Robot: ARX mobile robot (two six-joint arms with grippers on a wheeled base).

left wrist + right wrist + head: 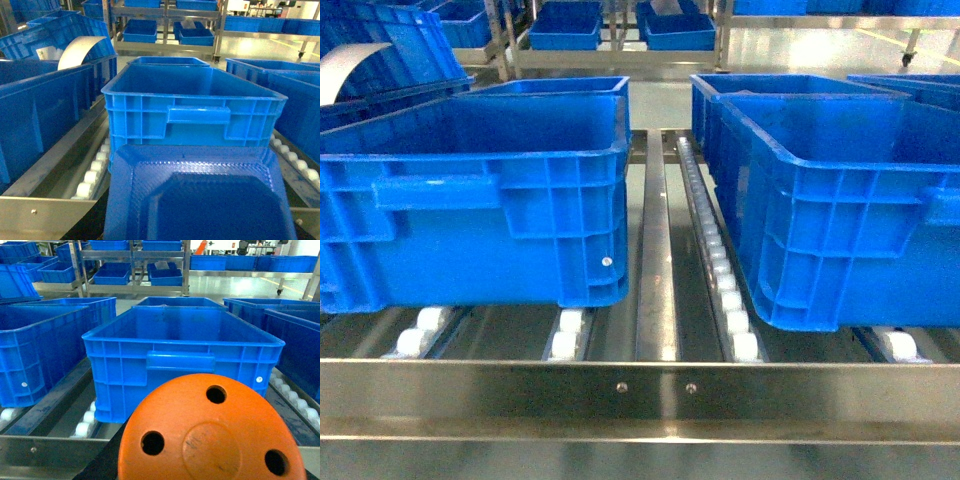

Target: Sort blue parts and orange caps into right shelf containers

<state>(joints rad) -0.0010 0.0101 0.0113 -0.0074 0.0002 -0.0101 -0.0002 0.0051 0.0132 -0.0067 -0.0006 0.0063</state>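
Warehouse roller-shelf lanes behind a steel rail point(640, 400): the head view shows two front bright blue ribbed plastic crates, left point(470, 200) and right point(840, 220), each backed by another; no pincer in sight.

Left wrist: a blue moulded plastic part point(200, 195) fills the foreground before one crate point(195, 107).

Right wrist: one orange three-holed plastic cap point(210, 430) faces another crate point(180, 360).

Both pieces appear carried, though neither pincer's grip can be told; next, seemingly, reach over the rims and drop.

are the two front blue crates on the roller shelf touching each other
Apart. The head view shows the left crate and the right crate separated by a bare metal rail and a roller track.
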